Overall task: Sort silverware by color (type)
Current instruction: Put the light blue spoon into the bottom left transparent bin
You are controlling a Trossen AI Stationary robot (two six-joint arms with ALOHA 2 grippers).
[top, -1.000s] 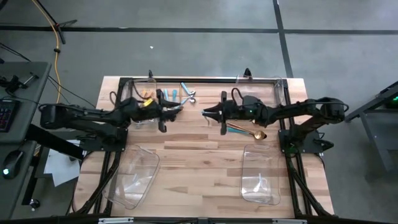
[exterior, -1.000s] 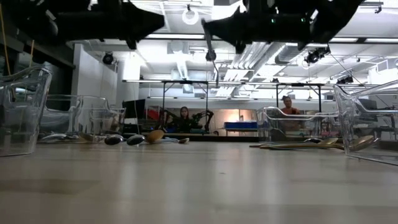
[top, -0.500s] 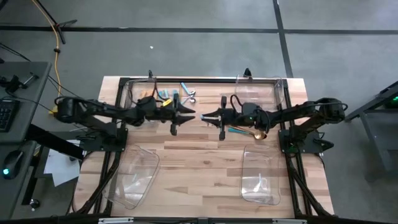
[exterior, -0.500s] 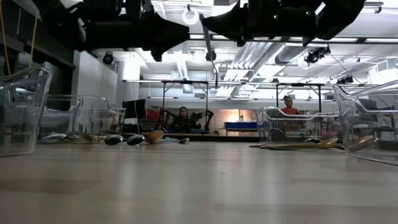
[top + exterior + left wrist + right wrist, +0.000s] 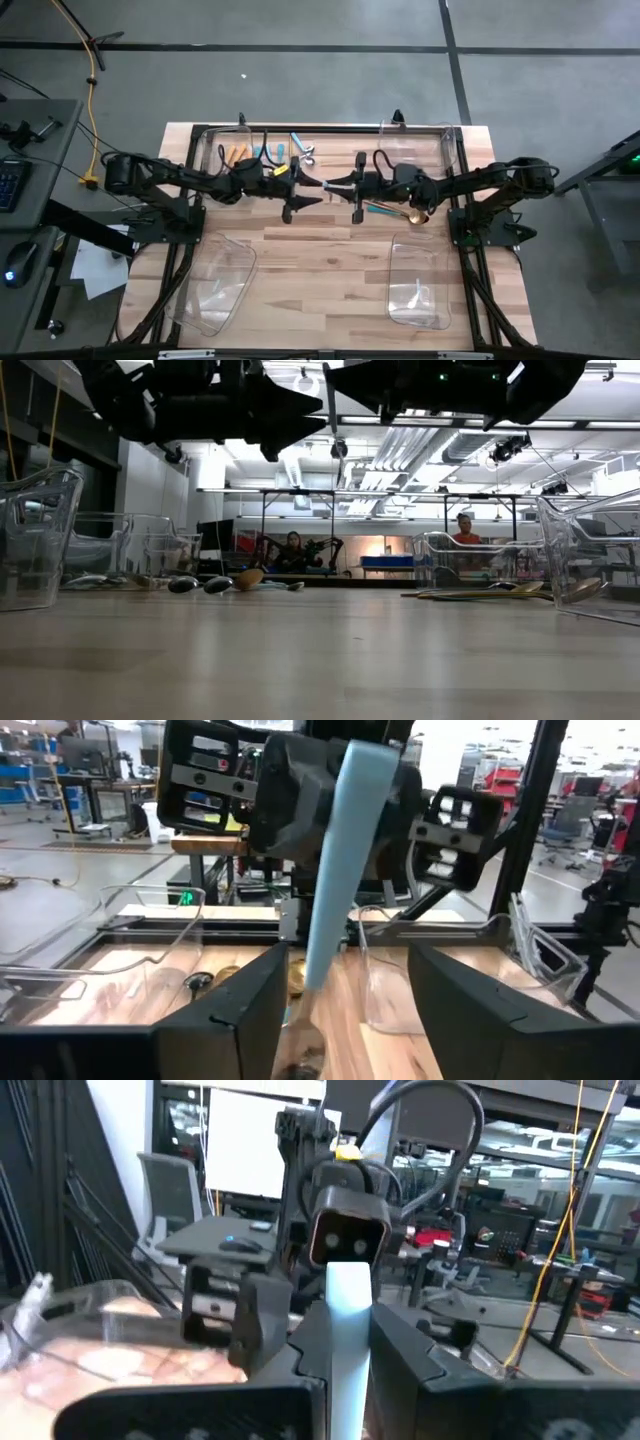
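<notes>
In the high view, the left claw and the right claw are met tip to tip above the middle of the desk. Behind the left claw, orange- and teal-handled silverware is spread on the desk; beside the right arm, a gold spoon lies.

In the low view, both claws are held high above the desk, and a light-blue-handled utensil is seen hanging between them.

In the left wrist view, the left claw is spread wide, its fingers clear of the utensil's blue handle.

In the right wrist view, the right claw is clenched on that handle.
</notes>
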